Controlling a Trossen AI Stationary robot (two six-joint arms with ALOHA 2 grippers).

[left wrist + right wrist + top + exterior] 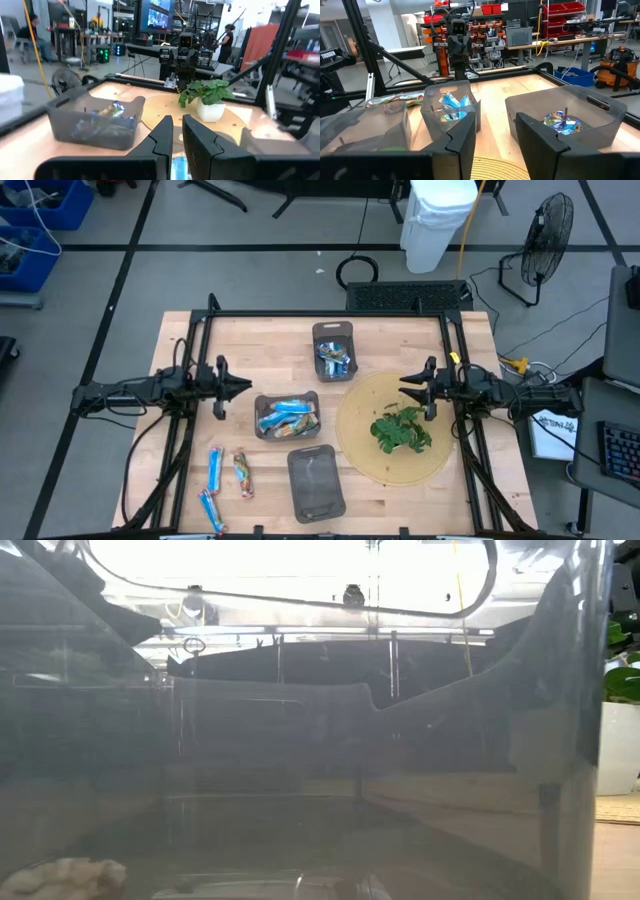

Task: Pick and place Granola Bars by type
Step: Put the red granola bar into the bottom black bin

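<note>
While both arms hover mid-tabletop holding nothing, we judge we're between picks. Left claw (243,388) sits just left of the grey plastic middle tray (287,417), fingers (162,136) a narrow gap apart, nothing pinched. Right claw (405,390) waits over the round woven mat (352,442), near the small green potted plant (401,430), fingers partly open, empty.

Shiny wrapped granola bars: a blue-and-white pile in the middle tray, more blue ones in the grey far tray (334,351). The near grey tray (315,482) looks empty. Three loose bars lie on the light wooden tabletop (180,340) at front left: two blue-and-white (214,467), one brownish-orange (243,474).

Next, we reckon: left claw drops toward the loose bars, opens wider, takes one by its narrow side. The orange one likely goes to the empty tray.
</note>
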